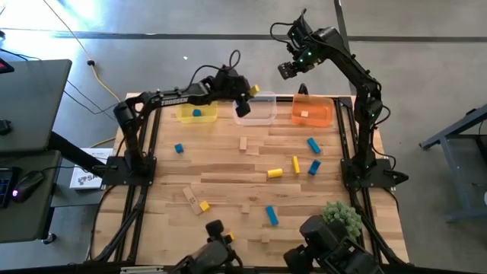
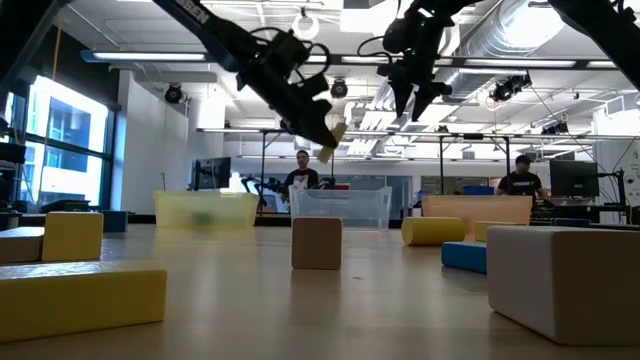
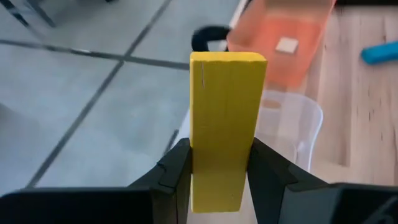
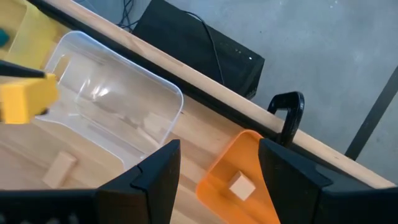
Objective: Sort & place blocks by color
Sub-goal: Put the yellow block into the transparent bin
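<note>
Bench (image 1: 228,171) of light wood planks, framed by both arm mounts. Left arm reaches from its post across the far edge; right arm arches high over the far right corner.

Three bins in a row along the far edge: yellow bin (image 1: 197,113) with a blue cube inside, clear bin (image 1: 257,110) in the middle, orange bin (image 1: 312,112) with a plain wood cube inside. Spiky green plant ball (image 1: 342,217) at the near right corner.

Left gripper (image 3: 217,174) raised above the clear bin's left end. Jaws partly closed, clamped on both sides of a yellow bar (image 3: 225,124), which stands out lengthwise beyond the jaw tips.

Right gripper (image 4: 217,165) held high beyond the far edge, over the gap between clear and orange bins. Jaws partly open, nothing between them.

Loose blocks (image 1: 281,171) scattered over the bench: blue pieces at left, centre right and near centre; yellow pieces around the middle and near left; plain wood pieces at the middle and near edge. All well apart from both grippers.
</note>
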### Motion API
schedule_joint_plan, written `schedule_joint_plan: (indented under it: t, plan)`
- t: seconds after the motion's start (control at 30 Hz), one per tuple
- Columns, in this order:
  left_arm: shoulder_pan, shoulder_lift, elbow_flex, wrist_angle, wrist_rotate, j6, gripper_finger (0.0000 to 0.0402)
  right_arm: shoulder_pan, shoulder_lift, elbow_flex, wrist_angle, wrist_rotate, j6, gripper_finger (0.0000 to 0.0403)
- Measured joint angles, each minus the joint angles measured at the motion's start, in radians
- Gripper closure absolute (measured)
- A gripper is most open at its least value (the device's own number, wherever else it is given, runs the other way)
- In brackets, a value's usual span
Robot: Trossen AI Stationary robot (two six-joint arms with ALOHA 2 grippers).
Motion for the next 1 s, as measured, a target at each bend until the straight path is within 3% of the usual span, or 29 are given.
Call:
schedule_joint_plan:
  t: [0.6, 1.0]
  plan:
    - [-0.001, 0.159, 0.0, -0.061, 0.002, -0.029, 0.0306, 0.062, 0.0, 0.0, 0.0, 0.024, 0.026, 0.0197]
    - [-0.002, 0.158, 0.0, -0.055, -0.029, -0.06, 0.0248, 0.163, 0.0, 0.0, -0.12, 0.005, 0.026, 0.0197]
